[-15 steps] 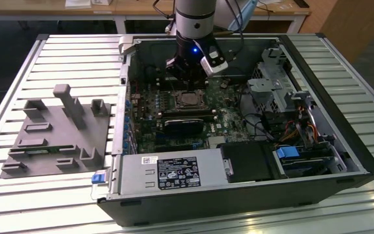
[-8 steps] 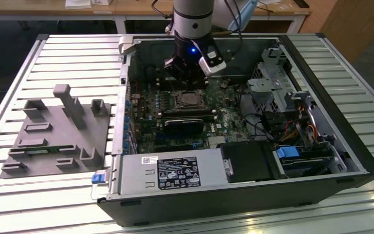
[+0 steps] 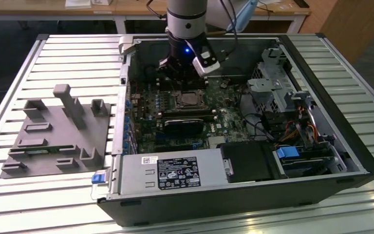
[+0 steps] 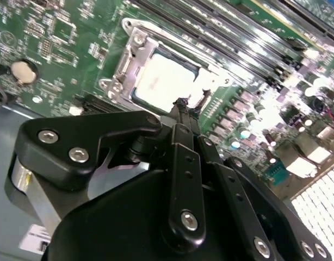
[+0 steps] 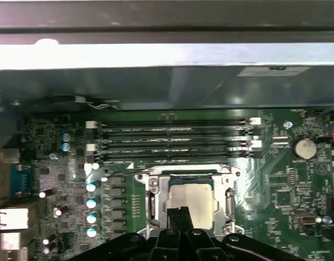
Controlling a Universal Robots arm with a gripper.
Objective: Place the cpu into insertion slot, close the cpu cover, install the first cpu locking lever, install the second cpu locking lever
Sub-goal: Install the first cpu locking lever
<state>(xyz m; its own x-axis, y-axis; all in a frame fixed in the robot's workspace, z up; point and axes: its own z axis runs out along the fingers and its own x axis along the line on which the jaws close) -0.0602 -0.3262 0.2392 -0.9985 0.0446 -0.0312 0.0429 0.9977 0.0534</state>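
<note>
The cpu (image 5: pixel 192 204) lies flat in the insertion slot (image 5: pixel 152 202) on the green board, its silvery top showing in both wrist views (image 4: pixel 162 81). The cpu cover (image 5: pixel 230 200) is a silvery frame that seems to lie down around the chip. My gripper (image 5: pixel 180 211) hangs just over the chip's edge, with its black fingers pressed together and nothing between them (image 4: pixel 180 103). In the exterior view the gripper (image 3: pixel 177 84) stands inside the open computer case, just behind the cpu (image 3: pixel 188 100). I cannot make out how the locking levers stand.
Long black memory slots (image 5: pixel 172 138) run beside the socket, and a coin battery (image 5: pixel 304 147) sits nearby. A black block (image 3: pixel 181 127), a power supply (image 3: pixel 167 170) and a drive cage (image 3: pixel 284 87) crowd the case. A grey fixture (image 3: pixel 54 131) lies on the slatted table at the exterior view's left.
</note>
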